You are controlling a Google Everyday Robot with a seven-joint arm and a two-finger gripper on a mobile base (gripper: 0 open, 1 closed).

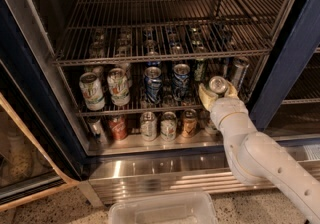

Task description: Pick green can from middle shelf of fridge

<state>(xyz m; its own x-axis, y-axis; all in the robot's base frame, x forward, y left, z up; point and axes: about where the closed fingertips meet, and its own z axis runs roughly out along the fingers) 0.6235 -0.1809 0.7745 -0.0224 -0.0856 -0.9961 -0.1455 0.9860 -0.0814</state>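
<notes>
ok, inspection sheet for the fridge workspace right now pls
Surface: middle shelf, wire rack, holding cans.
Job's things: green can at the shelf's right front, between the fingers; fridge open.
Clutter: white cans and blue cans on the same shelf; lower cans beneath.
Grippers: gripper at the shelf front, shut on the green can.
Cables: nothing seen.
Surroundings: clear bin on the floor before the fridge.

Middle shelf (pixel 134 112) bears white cans (pixel 93 91) and blue cans (pixel 153 84); hand (pixel 218 93) clasps green can (pixel 218 85) at its right.
</notes>
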